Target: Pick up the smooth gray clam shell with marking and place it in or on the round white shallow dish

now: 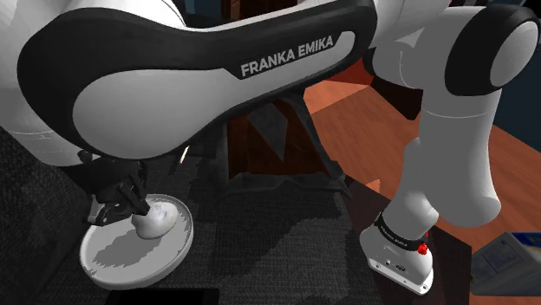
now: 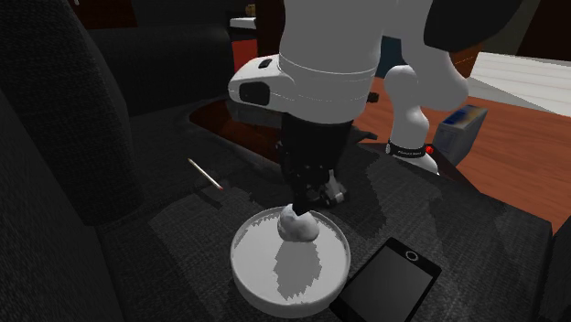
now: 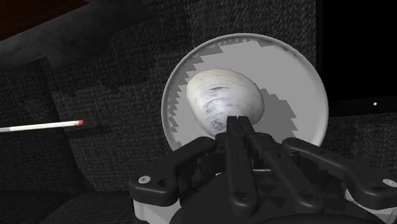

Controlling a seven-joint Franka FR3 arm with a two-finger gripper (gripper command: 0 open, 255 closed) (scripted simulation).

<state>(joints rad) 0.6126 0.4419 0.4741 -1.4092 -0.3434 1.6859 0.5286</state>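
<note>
white arm (image 1: 451,173), black joints, franka emika lettering (image 1: 286,59), black gripper (image 3: 236,122) with screws

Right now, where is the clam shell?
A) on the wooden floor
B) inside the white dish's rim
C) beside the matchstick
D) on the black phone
B: the clam shell shows inside the rim of the white dish, right at the tip of the tool.

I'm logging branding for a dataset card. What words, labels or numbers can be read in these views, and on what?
"FRANKA EMIKA": white letters on the arm's dark link.
Black band around the arm's lower white segment: white lettering, too small to read.
Blue box on the wooden surface: any print is too blurred to read.
</note>
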